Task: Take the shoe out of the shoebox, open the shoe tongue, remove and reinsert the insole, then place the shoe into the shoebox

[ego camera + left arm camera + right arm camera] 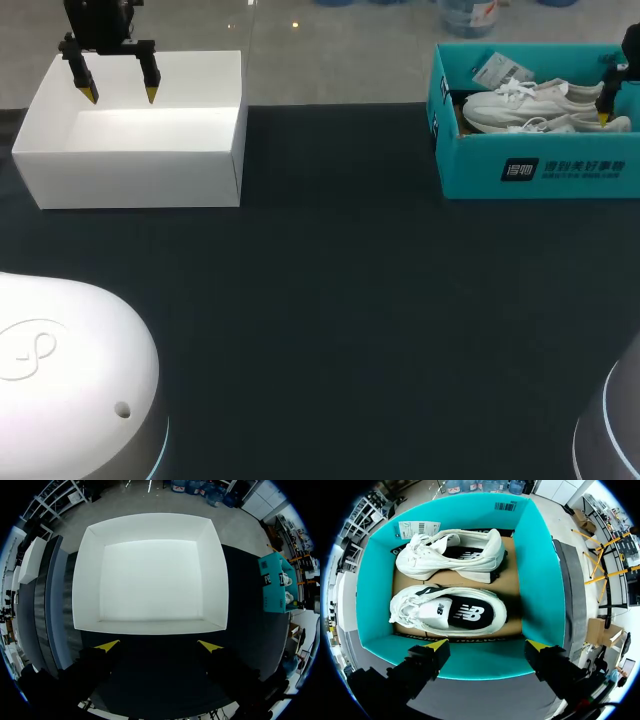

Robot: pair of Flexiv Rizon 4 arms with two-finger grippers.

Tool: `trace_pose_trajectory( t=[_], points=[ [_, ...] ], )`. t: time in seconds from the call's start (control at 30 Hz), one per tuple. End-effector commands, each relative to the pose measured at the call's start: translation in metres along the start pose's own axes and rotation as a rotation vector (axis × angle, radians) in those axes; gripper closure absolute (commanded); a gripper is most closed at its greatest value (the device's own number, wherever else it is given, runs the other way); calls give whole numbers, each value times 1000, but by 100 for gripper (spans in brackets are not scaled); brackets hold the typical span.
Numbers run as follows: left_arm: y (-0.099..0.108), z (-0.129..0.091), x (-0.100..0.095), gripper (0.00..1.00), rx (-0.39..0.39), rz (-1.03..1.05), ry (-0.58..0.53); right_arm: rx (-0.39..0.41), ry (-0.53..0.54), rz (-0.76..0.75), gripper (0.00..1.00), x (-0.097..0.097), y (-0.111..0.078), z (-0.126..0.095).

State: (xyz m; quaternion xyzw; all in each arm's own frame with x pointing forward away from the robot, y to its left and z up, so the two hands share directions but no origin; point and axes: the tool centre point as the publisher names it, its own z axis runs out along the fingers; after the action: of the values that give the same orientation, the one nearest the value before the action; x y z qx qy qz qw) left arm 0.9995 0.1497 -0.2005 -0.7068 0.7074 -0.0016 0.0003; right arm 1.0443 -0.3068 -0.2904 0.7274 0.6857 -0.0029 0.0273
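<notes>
Black logo block plus a row of characters on shoebox (pixel 470 175) front wall. Barcode sticker (pixel 505 506) on its end wall. Barcoded hang tag (pixel 419 528) inside. White logo on near insole (pixel 468 614).

Our right gripper (pixel 487 646) hangs with its fingers spread wide over the near wall of the teal shoebox (pixel 536 580). At twelve o'clock from it lies the nearer white shoe (pixel 427 614), its dark insole (pixel 468 614) showing and its toe toward nine o'clock. The farther white shoe (pixel 455 555) lies just beyond, alongside.
</notes>
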Motion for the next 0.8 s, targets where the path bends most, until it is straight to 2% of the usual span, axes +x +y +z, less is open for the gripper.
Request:
trace_pose_trajectory(
  t=[0.03, 0.43, 0.63, 0.8],
  points=[
    [0, 0, 0, 0, -2, 0, -1, 3, 7, -3, 0, -4, 5, 6],
    [0, 0, 0, 0, -2, 0, -1, 10, 15, -45, 0, -1, 27, 20],
    [0, 0, 0, 0, -2, 0, -1, 22, 30, -41, 0, -4, 26, 36],
    [0, 0, 0, 0, -2, 0, -1, 29, 30, -44, 0, -9, 28, 41]
  ],
)
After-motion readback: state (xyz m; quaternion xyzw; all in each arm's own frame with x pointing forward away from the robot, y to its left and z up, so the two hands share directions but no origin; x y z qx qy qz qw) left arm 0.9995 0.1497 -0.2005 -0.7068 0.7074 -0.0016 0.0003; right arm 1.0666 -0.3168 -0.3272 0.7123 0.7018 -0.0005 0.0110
